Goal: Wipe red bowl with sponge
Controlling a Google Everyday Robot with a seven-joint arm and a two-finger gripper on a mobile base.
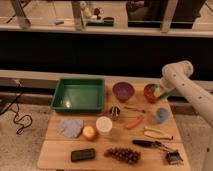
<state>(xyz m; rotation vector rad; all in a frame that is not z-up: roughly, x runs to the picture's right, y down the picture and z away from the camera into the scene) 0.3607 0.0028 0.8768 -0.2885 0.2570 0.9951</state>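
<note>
Gripper (160, 90) over right rim of red bowl (149, 93), clamped on sponge (157, 92); sponge held above bowl. Arm reaches in from right edge. Red bowl at back right of table (55, 157), just beside purple bowl (123, 91). Blue cup (161, 115) in front of red bowl, apart. Green tray (79, 94) back left.

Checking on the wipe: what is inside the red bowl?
The sponge, with the pincer at it, is over the right side of the red bowl, not in it. The bowl's floor under them is covered.
</note>
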